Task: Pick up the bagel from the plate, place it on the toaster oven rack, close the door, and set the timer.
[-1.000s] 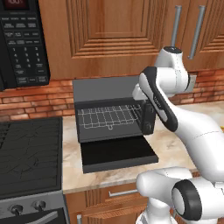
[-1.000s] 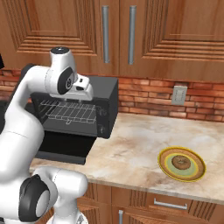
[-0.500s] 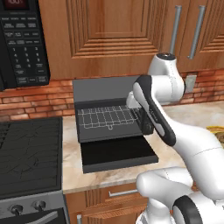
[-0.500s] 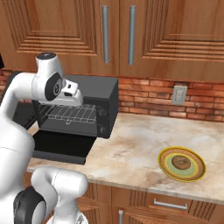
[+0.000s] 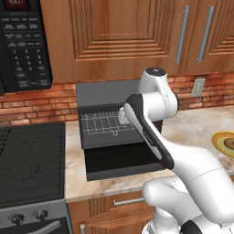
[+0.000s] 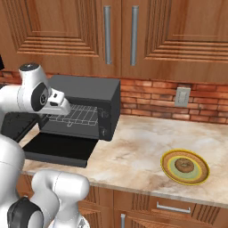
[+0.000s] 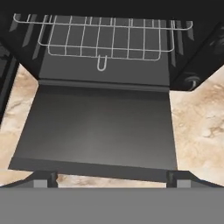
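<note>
The bagel [image 6: 184, 165] lies on the yellow plate [image 6: 167, 173] on the counter, far right of the oven; both also sit at the right edge of the left base view, bagel [image 5: 230, 144] on plate [image 5: 218, 138]. The door [image 7: 100, 127] hangs open and flat, with the toaster oven rack [image 7: 105, 41] bare inside above it. My gripper [image 7: 111, 180] is open and holds nothing, hovering in front of the oven mouth and looking down at the door. From the sides, the rack [image 5: 103, 122] and door [image 6: 60, 149] lie just past my hand.
A black microwave [image 5: 23, 45] hangs at upper left over a dark stove [image 5: 29, 160]. Two oven knobs [image 6: 103, 122] sit on the oven's right front. A wall outlet [image 6: 182, 96] is on the brick wall. Marble counter [image 6: 133, 147] stretches between oven and plate.
The arm has swung left, carrying the hand from the oven's right side to the front of its opening. The fingers have stayed wide open.
</note>
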Controlling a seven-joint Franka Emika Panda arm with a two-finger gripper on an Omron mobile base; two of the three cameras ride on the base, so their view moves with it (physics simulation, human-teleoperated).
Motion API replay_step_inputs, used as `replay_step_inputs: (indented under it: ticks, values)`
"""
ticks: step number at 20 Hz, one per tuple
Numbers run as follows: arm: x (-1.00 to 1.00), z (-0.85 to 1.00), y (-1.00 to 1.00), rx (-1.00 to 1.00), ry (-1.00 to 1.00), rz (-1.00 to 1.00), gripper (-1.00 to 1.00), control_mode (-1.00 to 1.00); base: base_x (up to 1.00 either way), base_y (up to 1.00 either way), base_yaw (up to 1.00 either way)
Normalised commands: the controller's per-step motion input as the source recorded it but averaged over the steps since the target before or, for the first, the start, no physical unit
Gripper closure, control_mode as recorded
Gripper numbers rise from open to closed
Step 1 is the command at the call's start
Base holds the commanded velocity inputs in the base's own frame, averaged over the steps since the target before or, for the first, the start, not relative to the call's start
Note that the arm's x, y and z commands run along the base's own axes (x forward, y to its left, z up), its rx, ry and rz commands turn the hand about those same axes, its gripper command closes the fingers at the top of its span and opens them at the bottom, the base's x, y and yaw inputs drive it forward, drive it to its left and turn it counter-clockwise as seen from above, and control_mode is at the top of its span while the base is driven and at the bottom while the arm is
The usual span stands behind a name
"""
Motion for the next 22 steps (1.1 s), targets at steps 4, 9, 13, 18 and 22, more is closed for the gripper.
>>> replay_step_inputs:
  ticks: [4,9,13,18,22]
  values:
    - [0.00,-0.18,0.37,-0.01,0.00,0.00,-1.00,-1.00,0.00,0.00,0.00]
    - [0.01,-0.21,0.23,0.00,0.00,0.00,-1.00,-1.00,0.00,0.00,0.00]
    - [0.09,-0.31,0.08,0.00,-0.02,-0.01,-1.00,-1.00,0.00,0.00,0.00]
    - [0.18,-0.26,0.01,0.00,-0.02,-0.01,-1.00,-1.00,0.00,0.00,0.00]
    - [0.32,-0.20,0.00,0.00,-0.06,-0.03,-1.00,-1.00,0.00,0.00,0.00]
